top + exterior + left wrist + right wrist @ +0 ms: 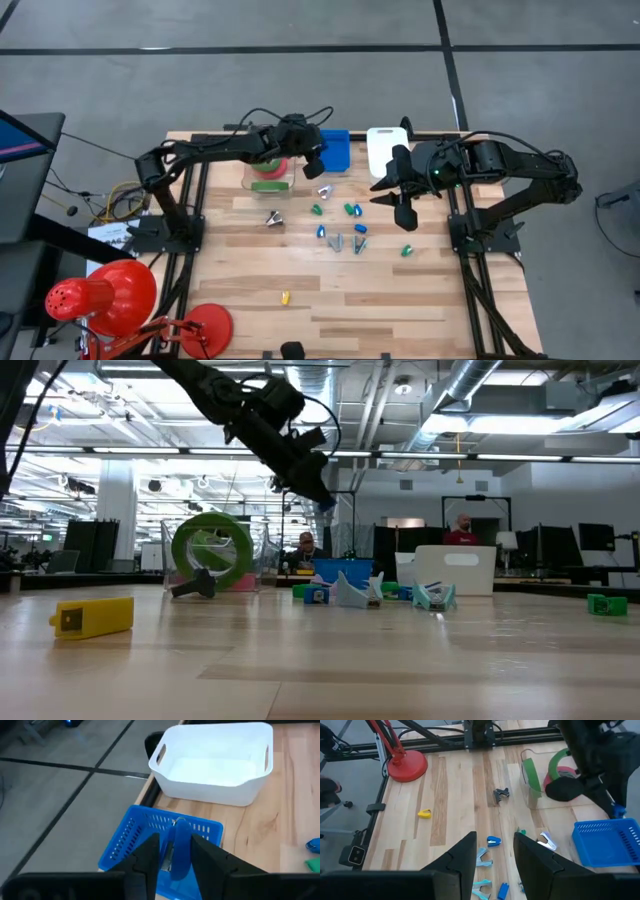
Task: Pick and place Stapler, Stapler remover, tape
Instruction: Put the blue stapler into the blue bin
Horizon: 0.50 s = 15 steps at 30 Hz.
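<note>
Left end effector (175,857) clenched on a small blue stapler (179,851), narrow and rounded at the tip, raised above the blue basket (125,845) at the far edge of the table (400,300). White bin (215,762) just right of it. Green and red-pink tape rolls (547,772) in a clear container left of the basket. Small blue, green and silver items (340,225) scattered mid-table. Right end effector (492,857) released, empty, hovering right of them.
</note>
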{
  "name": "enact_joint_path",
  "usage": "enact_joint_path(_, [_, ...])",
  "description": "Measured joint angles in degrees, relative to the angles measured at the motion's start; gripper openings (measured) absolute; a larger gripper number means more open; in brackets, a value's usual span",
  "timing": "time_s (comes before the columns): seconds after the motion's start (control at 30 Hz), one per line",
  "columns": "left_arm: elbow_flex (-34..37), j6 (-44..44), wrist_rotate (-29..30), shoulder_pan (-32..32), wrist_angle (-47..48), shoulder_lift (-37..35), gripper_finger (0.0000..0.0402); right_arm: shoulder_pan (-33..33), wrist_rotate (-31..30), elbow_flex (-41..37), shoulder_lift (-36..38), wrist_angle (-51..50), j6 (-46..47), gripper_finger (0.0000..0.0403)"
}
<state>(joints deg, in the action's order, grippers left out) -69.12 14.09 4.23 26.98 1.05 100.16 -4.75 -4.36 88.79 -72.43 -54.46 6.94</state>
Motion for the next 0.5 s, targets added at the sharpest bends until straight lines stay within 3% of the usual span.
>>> enact_joint_path(0.5, [-0.02,0.0,-0.02,0.0,-3.93,1.4,0.0096,0.0,0.02,0.0,0.01,-1.47,0.0,0.0122])
